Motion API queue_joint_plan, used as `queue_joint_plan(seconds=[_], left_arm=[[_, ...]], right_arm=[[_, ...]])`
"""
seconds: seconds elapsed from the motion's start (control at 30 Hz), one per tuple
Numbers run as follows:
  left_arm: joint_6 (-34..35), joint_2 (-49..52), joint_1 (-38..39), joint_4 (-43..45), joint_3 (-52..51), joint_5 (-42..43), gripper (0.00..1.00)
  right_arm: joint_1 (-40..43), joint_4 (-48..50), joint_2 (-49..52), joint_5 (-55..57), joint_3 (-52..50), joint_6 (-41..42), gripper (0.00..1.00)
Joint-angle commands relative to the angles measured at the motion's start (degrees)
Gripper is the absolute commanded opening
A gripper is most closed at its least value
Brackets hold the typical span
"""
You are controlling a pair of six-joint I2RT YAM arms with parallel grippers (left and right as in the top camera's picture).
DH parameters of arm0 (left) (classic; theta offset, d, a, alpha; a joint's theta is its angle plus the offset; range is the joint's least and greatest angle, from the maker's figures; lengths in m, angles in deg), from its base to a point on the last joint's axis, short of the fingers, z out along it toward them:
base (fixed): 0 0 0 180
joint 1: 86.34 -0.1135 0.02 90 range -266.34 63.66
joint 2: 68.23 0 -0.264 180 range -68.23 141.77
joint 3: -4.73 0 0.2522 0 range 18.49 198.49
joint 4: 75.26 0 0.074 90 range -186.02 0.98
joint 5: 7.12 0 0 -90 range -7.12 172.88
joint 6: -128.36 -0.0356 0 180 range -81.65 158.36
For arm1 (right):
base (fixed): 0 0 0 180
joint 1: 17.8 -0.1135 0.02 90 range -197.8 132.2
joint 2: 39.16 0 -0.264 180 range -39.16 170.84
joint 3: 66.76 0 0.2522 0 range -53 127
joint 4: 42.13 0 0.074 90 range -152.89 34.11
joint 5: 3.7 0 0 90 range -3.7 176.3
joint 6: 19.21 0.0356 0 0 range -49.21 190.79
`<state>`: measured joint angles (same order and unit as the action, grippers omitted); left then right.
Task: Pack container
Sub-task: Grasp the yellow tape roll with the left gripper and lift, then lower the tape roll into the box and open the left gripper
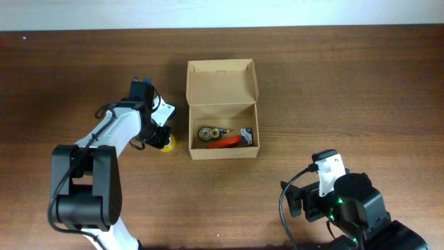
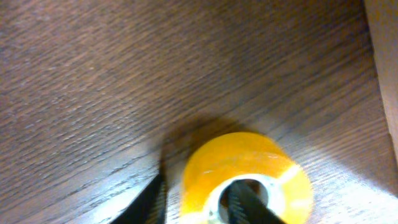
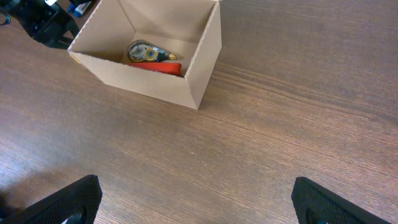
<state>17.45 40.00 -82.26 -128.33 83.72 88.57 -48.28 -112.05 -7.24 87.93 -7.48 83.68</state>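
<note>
Plain brown cardboard container — rectangular, upright, flap lid folded open — partly filled.

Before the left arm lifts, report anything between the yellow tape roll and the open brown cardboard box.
Nothing visible lies between the yellow tape roll and the brown cardboard box; only its side wall to clear.

Overhead straight down, left wrist tight on tape roll, right wrist — like overhead — sees box.

- The container stands mid-table, nearer the far edge, with its lid flap leaning toward that edge.
- Inside, along its near wall from left to right: tape dispenser, flat piece, small packet.
- The tape roll is just left of the container's near-left corner.
</note>
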Motion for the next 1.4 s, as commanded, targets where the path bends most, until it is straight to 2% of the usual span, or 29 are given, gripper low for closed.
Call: queue_joint_plan(seconds=[0.0, 0.03, 0.1, 0.27, 0.4, 0.5, 0.6, 0.7, 0.83, 1.03, 1.27, 1.37], left_arm=[[0.35, 0.57, -0.22, -0.09, -1.36, -0.22, 0.15], [0.76, 0.57, -0.22, -0.09, -1.36, -0.2, 0.08], [1.2, 0.57, -0.22, -0.09, -1.29, -0.2, 0.02], [5.29, -1.57, -0.22, -1.53, 3.74, -0.33, 0.02], [7.43, -6.4, -0.22, -4.48, 8.22, -7.69, 0.02], [9.51, -11.85, 0.28, -4.85, 10.47, -8.07, 0.02], [10.99, -17.73, 3.3, -4.85, 12.04, -8.04, 0.02], [10.99, -19.76, 10.67, -3.89, 13.88, -7.85, 0.02], [10.97, -18.49, 22.01, 0.85, 13.9, -7.87, 0.02], [10.99, -10.86, 29.7, 4.74, 13.9, -7.89, 0.02], [11.23, -2.8, 31.43, 6.95, 13.9, -7.76, 0.02], [11.23, -2.14, 31.58, 7.23, 13.9, -4.83, 0.02]], right_arm=[[-0.31, 0.02, -0.33, 0.52, -0.11, -0.26, 0.99], [-0.31, 0.02, -0.33, 0.52, -0.11, -0.26, 0.99], [-0.31, 0.02, -0.33, 0.52, -0.11, -0.26, 0.99], [-0.31, 0.02, -0.33, 0.52, -0.11, -0.26, 0.99], [-0.31, 0.02, -0.33, 0.52, -0.11, -0.26, 0.99], [-0.31, 0.02, -0.33, 0.52, -0.11, -0.26, 0.99], [-0.31, 0.02, -0.33, 0.52, -0.11, -0.26, 0.99], [-0.31, 0.02, -0.33, 0.52, -0.11, -0.26, 0.99], [-0.31, 0.02, -0.33, 0.52, -0.11, -0.26, 0.99], [-0.31, 0.02, -0.33, 0.52, -0.11, -0.26, 0.99], [-0.31, 0.02, -0.33, 0.52, -0.11, -0.26, 0.99], [-0.31, 0.02, -0.33, 0.52, -0.11, -0.26, 0.99]])
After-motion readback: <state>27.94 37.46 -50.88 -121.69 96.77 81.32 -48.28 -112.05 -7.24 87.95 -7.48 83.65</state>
